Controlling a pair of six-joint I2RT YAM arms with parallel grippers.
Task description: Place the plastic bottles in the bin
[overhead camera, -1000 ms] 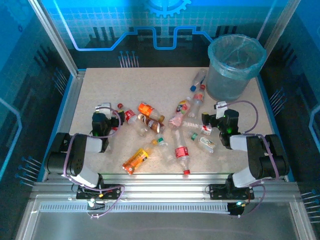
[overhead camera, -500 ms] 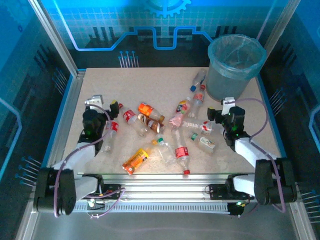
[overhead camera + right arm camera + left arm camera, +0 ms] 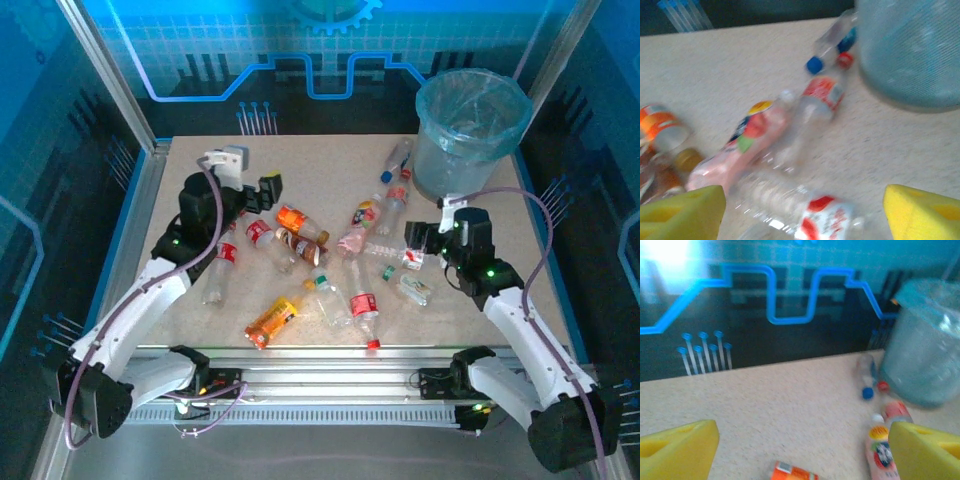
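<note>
Several plastic bottles lie scattered across the middle of the table. The grey-blue bin with its light-blue bag stands at the far right corner. My left gripper hovers open over the far left part, its yellow fingers wide apart around bare table, with an orange-labelled bottle just below. My right gripper is open too. Its fingers hover high above a clear bottle with a red-and-white label without touching it. A pink bottle lies to its left.
Two bottles with a blue and a red cap lie against the foot of the bin. A raised metal frame edges the table. An orange-yellow bottle and a red-labelled one lie near the front edge.
Both arms have unfolded and stretched out. The left gripper has swung towards the far side and to the right, above the bottles. The right gripper stays near the red-and-white bottle.
</note>
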